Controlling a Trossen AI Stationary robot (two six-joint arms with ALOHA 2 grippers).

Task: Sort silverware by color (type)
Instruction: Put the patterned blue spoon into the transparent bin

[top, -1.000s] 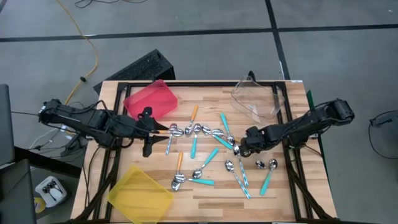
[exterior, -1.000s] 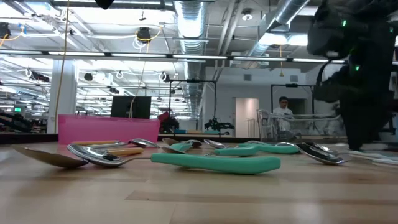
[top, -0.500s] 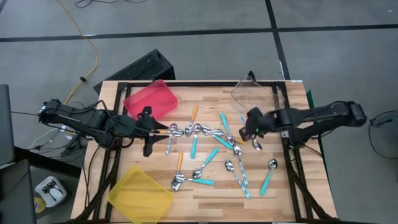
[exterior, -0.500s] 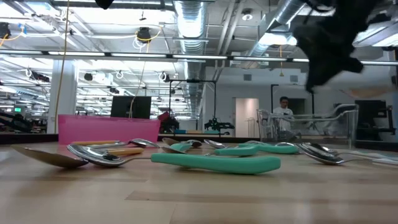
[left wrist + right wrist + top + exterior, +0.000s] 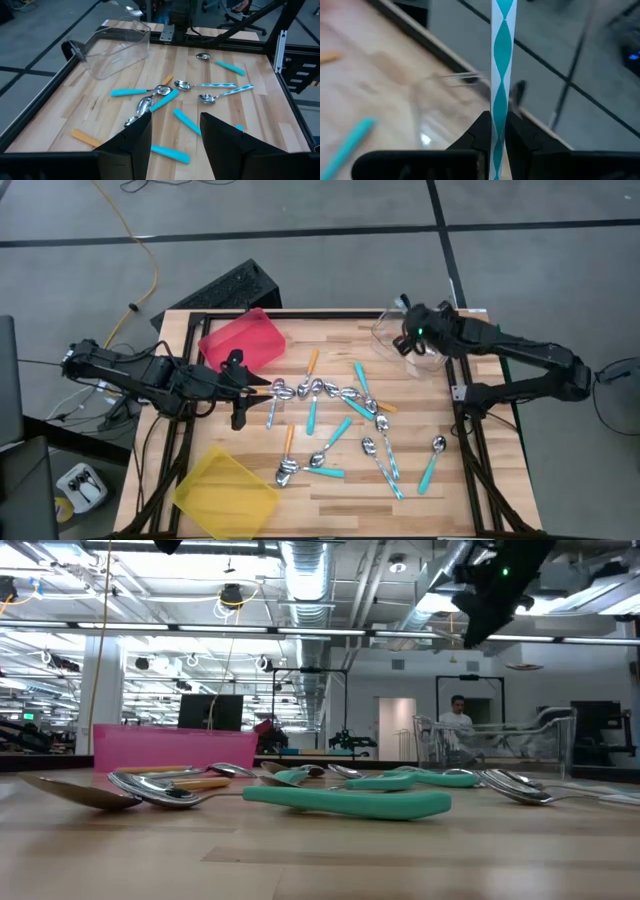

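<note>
A: The right gripper (image 5: 408, 330) has swung from the middle of the table up to the clear bin (image 5: 425, 352) at the far right corner, carrying a spoon.

B: It's clamped on a patterned-handle spoon (image 5: 500, 60), white with teal diamonds, the handle pinched between its fingers. The left gripper (image 5: 175, 132) waits beside the red bin (image 5: 242, 340) with its fingers apart and nothing in them.

A: Everything else?

B: The other spoons (image 5: 330, 415) lie scattered mid-table, and the yellow bin (image 5: 225, 495) sits at the near left.

A: What could go wrong?

B: The grip is thin and on the handle alone. Letting go off-centre could bounce the spoon off the clear bin's rim and onto the floor
</note>
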